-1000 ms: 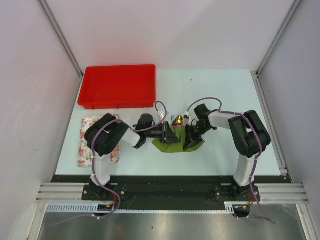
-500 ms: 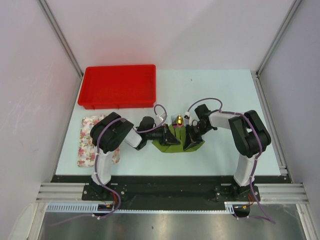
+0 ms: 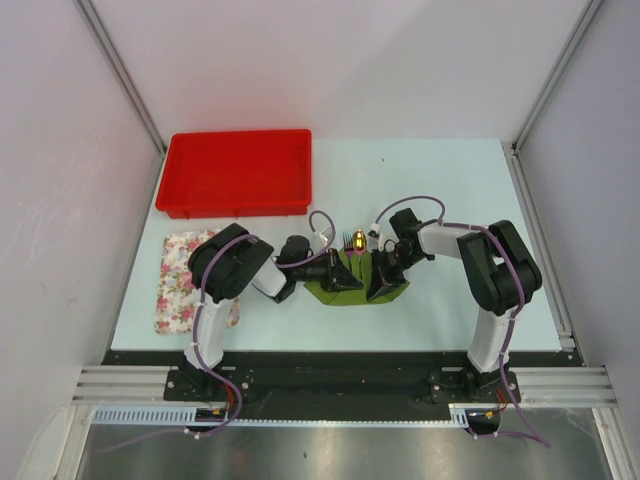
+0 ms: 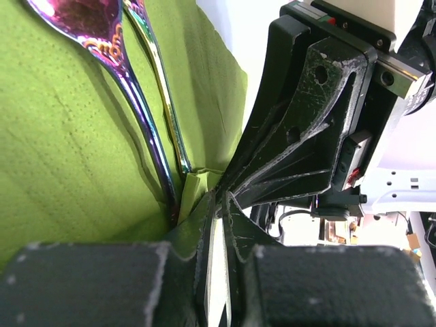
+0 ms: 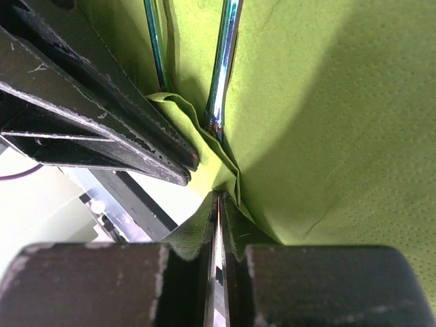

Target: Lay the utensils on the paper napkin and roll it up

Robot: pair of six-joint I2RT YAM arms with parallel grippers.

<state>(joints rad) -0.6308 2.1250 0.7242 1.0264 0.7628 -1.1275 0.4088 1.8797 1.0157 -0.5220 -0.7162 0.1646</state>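
utensils on napkin | left pincer, right pincer flank napkin | tray behind-left | cloth left — near edge

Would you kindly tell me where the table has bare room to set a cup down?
Bare table lies right of the tray, far side. The centre is crowded: left gripper and right gripper pinch the napkin under the utensils. Tray and cloth fill the left.

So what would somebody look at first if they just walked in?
Probably the big red tray at the far left of the table. Then, in the middle, the left gripper and right gripper both pinching the green paper napkin, with shiny rainbow-coloured utensils lying on it.
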